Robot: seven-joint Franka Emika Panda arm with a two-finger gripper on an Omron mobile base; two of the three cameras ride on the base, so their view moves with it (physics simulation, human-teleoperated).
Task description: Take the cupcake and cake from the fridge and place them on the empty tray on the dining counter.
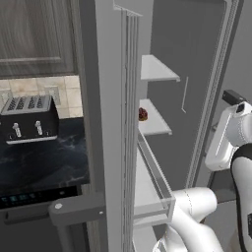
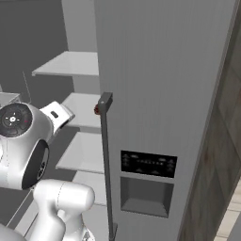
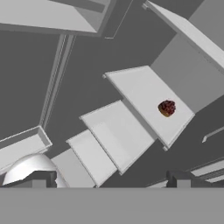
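Claw [image 3: 111, 181]: two dark fingertips rise at the bottom of the hand view, one at 7 o'clock, one at 5 o'clock, spread wide with nothing between them. It hangs in front of the open fridge [image 2: 160, 94], well apart from the shelves.

White arm links sit low in both base views, at 5 o'clock in the left one, 8 o'clock in the right one.

Fridge interior next: white shelves stacked in steps. In the hand view they run diagonally from 7 o'clock up toward 2 o'clock.

Cake [image 3: 166, 108]: small, round, dark brown with a reddish top, resting on one white shelf [image 3: 144, 94], near that shelf's edge, at about 3 o'clock of the hand view. Left base view shows the same cake [image 1: 142, 114] at centre frame, on the middle shelf, partly hidden behind the door edge. Right base view gives only a reddish sliver [image 2: 96, 110] beside the top of the dark vertical handle [image 2: 107, 164].

Beyond, at 9 o'clock in the left base view: a toaster [image 1: 28, 117] on a black veined counter [image 1: 44, 162], dark wood cabinet [image 1: 34, 34] above.
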